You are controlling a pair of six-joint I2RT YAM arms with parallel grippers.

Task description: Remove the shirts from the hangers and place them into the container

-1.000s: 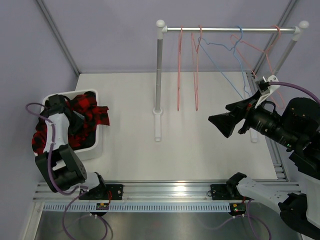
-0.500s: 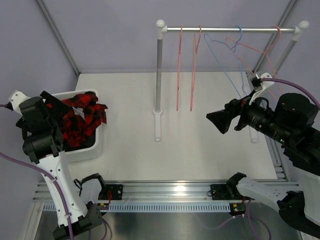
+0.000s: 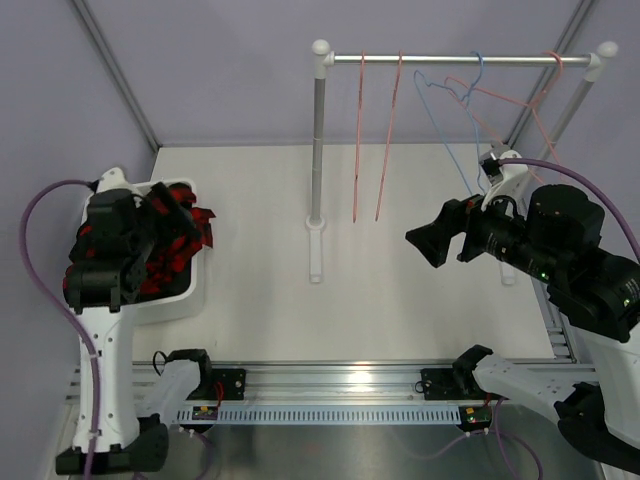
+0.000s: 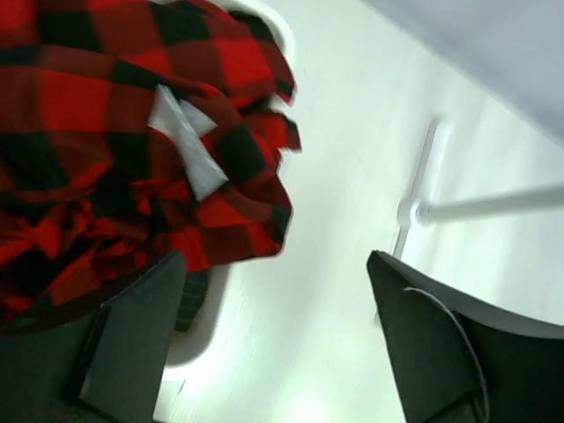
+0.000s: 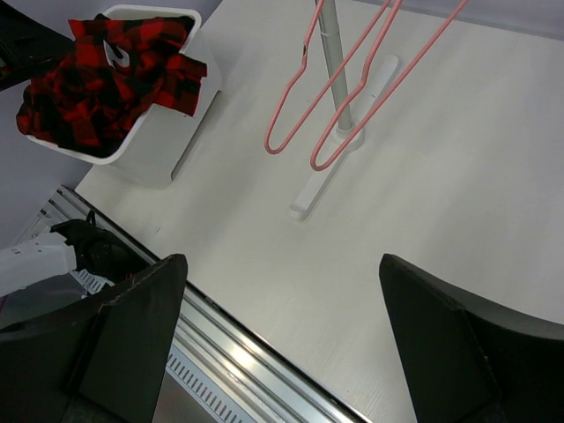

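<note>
Both our hands are open and empty: left hand (image 4: 275, 264) over tub (image 3: 178, 300) holding the heaped check shirt (image 4: 106, 132), right hand (image 5: 282, 264) facing bare hangers (image 5: 304, 115), so we reckon nothing's left to unhang.

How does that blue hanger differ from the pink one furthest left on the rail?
Colour first: blue hanger against leftmost pink hanger. The blue one hangs slanted, triangle spread wide from above; the pink one hangs straight down, edge-on, a thin line. Both are bare wire, hooked on the rail, shirtless.
</note>
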